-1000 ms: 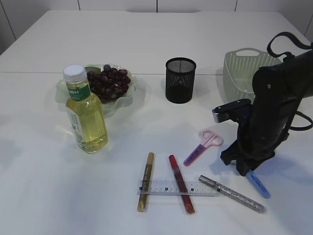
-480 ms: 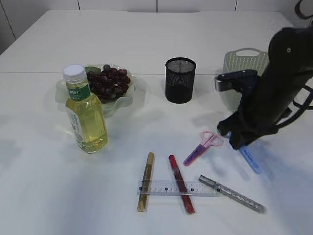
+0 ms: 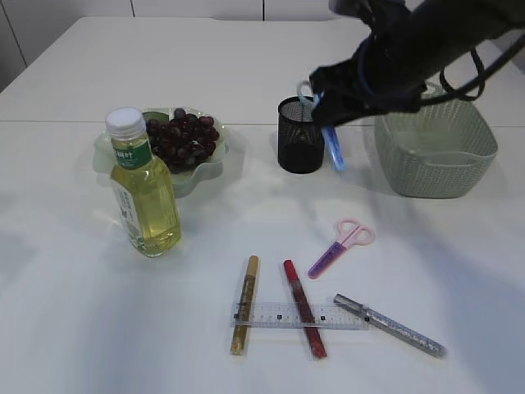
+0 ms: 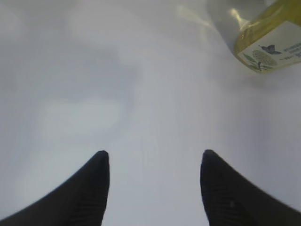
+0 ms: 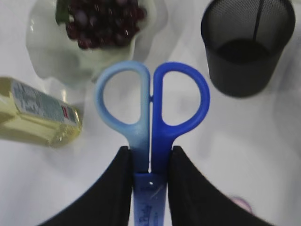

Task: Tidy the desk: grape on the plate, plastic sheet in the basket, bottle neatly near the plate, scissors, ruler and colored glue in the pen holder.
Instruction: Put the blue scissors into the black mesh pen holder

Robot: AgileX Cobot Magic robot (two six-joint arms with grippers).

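My right gripper (image 3: pixel 321 105) is shut on blue scissors (image 3: pixel 332 146), which hang tilted just above and to the right of the black mesh pen holder (image 3: pixel 299 149). In the right wrist view the fingers (image 5: pixel 120 183) clamp the scissors (image 5: pixel 151 106) below the handles, with the pen holder (image 5: pixel 247 56) ahead to the right. Pink scissors (image 3: pixel 343 245), a clear ruler (image 3: pixel 271 315) and gold (image 3: pixel 244 300), red (image 3: pixel 295 283) and silver (image 3: pixel 402 331) glue sticks lie at the front. Grapes (image 3: pixel 182 135) fill the green plate (image 3: pixel 215 164); the bottle (image 3: pixel 146 189) stands beside it. My left gripper (image 4: pixel 153 157) is open over bare table. The plastic sheet is out of view.
The green basket (image 3: pixel 435 168) stands at the right, behind my right arm. In the left wrist view only the bottle's base (image 4: pixel 273 42) shows, at the upper right. The ruler lies across the gold and red glue sticks.
My right arm has lifted the blue scissors from the table at the front right and carried them up and left, to the pen holder. The rest has not moved.
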